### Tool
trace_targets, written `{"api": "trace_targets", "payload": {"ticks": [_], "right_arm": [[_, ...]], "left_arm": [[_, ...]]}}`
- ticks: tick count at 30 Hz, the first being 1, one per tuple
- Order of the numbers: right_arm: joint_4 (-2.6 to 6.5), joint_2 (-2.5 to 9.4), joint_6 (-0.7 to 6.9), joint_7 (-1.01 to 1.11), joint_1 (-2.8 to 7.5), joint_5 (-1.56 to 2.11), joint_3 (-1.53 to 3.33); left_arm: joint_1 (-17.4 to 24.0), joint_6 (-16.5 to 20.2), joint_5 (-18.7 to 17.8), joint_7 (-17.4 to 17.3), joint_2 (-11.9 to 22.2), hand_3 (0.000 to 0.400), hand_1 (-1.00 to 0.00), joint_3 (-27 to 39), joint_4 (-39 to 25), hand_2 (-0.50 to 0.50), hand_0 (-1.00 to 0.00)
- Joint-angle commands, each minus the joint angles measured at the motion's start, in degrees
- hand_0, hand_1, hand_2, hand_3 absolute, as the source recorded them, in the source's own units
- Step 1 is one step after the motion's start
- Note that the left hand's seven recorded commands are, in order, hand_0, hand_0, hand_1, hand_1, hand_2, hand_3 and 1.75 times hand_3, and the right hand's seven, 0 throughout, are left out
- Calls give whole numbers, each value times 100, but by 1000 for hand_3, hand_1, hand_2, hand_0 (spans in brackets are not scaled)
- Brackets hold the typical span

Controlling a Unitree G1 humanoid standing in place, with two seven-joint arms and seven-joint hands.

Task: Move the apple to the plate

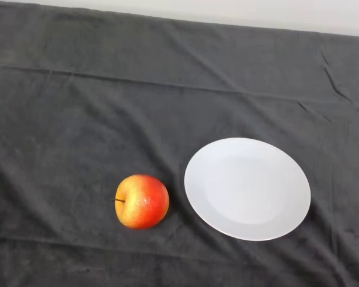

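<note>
A red and yellow apple (142, 201) lies on its side on the dark cloth, its stem pointing left. A white round plate (247, 188) sits just to the right of it, with a narrow gap between them. The plate holds nothing.
The dark cloth (107, 101) covers the whole table, with creases across the far part and at the right. The table's far edge runs along the top of the view against a pale wall (227, 9).
</note>
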Motion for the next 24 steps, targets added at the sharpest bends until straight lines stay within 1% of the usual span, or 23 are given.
{"api": "trace_targets", "payload": {"ticks": [1,9,16,20,24], "right_arm": [[318,726,124,-15,696,-8,-19],[317,726,125,-15,696,-11,-21],[316,726,125,-16,696,-13,-22],[315,726,126,-16,696,-13,-23],[313,726,127,-16,697,-13,-23]], "left_arm": [[-345,-76,123,4,-45,0,0,73,160,0,0],[-382,20,102,-127,46,0,0,119,102,0,0],[-462,146,137,-145,76,0,0,112,13,0,0],[-508,361,142,-174,149,0,0,98,-233,0,0],[-456,592,172,-147,206,0,0,63,-691,0,0]]}}
